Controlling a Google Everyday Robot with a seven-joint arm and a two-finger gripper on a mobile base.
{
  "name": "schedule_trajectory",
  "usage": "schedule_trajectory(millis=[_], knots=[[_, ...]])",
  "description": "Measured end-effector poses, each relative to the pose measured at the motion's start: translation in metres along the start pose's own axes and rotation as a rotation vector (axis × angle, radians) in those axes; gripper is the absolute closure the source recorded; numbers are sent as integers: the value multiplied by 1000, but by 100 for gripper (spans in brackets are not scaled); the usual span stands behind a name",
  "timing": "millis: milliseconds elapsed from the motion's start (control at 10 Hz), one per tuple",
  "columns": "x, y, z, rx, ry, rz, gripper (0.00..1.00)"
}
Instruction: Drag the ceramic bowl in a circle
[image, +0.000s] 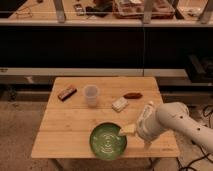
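bench (62, 131) carries, l to r: brown block (66, 92) back left, translucent cup (90, 95), ceramic bowl (107, 142) at front edge near centre, pale block (119, 104), reddish-brown item (132, 95) back right. gripper (128, 131) sits at bowl's right rim, w/ arm (167, 120) reaching in from the right. step in hand looks like getting purchase on the rim before dragging. to do it well: steady light downward force, keep bowl flat, sweep a tight circle toward bench middle since bowl is close to front edge, & steer clear of cup & pale block behind it. whether gripper is open or closed on the rim: can't tell. contact w/ rim looks likely, not certain.
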Motion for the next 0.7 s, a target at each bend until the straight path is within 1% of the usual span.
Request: schedule_trajectory(millis=[100, 200, 300, 400, 700], knots=[[1, -1, 6, 8, 20, -9, 20], [0, 0, 17, 12, 34, -17, 20], [-1, 2, 35, 13, 52, -29, 20], [0, 7, 48, 10, 70, -28, 20], [5, 10, 62, 4, 102, -22, 20]])
